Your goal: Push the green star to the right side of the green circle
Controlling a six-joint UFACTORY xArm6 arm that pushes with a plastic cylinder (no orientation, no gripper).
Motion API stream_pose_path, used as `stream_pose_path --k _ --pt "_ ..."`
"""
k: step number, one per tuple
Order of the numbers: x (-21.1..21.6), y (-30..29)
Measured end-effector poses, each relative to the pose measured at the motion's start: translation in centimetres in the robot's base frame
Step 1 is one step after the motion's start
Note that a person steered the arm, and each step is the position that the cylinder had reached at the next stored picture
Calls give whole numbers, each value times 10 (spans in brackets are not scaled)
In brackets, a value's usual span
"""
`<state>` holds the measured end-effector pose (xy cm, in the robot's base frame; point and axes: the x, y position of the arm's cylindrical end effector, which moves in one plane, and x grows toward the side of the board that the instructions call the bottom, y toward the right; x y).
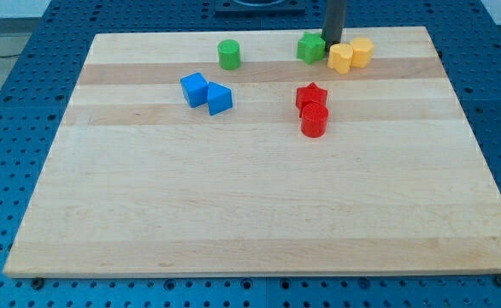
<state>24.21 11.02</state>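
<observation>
The pale wooden table (259, 205) fills most of the view, sitting on a blue perforated base, and the blocks all lie in its upper half. Largest among them are two pairs: the red star-shaped block (311, 95) touching the red cylinder (314, 121) just below it near the middle, and the two blue angular blocks (194, 88) (220, 98) touching each other toward the view's left. Two yellow blocks (341, 58) (362, 51), shapes hard to make out, sit together at the view's upper right. The green star block (310, 48) lies just left of them, touching or nearly touching the nearer yellow one, and well to the right of the green circular block (228, 54). The tool is a plain dark rod with nothing to spread or pinch; my tip (332, 44) stands at the star's right edge, between it and the yellow pair, seemingly in contact. Judging from this layout, the star is already on the circle's right but far off, so the step in hand is a leftward shove to bring it close. To do it well, the push line should run through the star's centre toward a spot just right of the circle, slightly downward to match the circle's row; an off-centre contact would likely spin the star away, and stopping short avoids knocking the circle.
</observation>
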Motion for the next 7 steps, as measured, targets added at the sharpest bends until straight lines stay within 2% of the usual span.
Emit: stream_pose_path --k 3,5,7 --pt "1 -92" --pt "28 -72" --pt "43 -104"
